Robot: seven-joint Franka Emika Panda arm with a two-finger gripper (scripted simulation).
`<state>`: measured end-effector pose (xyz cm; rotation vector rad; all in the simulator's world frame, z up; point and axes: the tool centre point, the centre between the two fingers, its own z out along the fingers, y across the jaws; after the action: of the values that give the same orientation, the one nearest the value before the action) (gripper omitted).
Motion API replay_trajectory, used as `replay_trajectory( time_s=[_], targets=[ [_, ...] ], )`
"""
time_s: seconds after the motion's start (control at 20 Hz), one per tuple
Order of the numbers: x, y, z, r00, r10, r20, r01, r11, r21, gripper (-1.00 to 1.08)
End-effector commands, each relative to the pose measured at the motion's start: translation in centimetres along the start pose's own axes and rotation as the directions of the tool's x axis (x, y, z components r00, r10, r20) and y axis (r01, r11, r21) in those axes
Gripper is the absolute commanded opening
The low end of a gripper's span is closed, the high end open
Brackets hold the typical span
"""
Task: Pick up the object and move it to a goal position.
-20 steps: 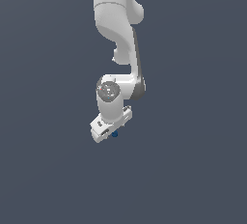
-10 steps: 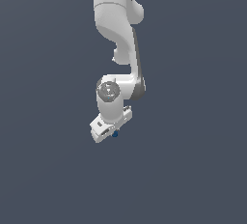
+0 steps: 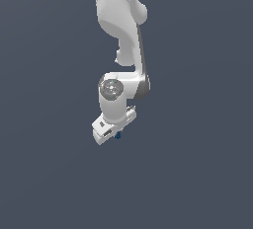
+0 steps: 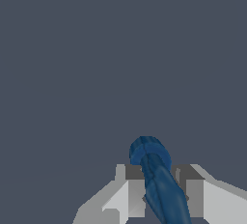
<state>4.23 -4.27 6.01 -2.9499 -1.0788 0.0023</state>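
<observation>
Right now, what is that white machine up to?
A single white robot arm is handling a tiny dark-blue object. Its tool is shut on that object, which sits between the two grey fingers in the wrist view. In the exterior view only a speck of blue shows beneath the tool, against a plain dark-grey background. No goal marker is visible.

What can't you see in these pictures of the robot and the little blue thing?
- Blue object, exterior view: too small, mostly hidden behind the white hand; shape unclear.
- Blue object, wrist view: its lower end is cut off by the picture's edge.
- Hand's fingers, wrist view: bases cut off.
- Goal position: no marker visible in either view.
</observation>
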Motion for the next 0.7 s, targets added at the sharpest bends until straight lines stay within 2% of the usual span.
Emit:
replay_trajectory(
  time_s=[0.0,0.3,0.65],
  targets=[
    [0.1,-0.1,-1.4,1.0,0.0,-0.001,0.0,1.0,-0.001,-1.0],
    [0.4,-0.6,-6.5,1.0,-0.001,-0.001,0.001,1.0,-0.001,-1.0],
    [0.9,-1.3,-14.7,1.0,-0.001,-0.001,0.001,1.0,-0.001,-1.0]
  ],
)
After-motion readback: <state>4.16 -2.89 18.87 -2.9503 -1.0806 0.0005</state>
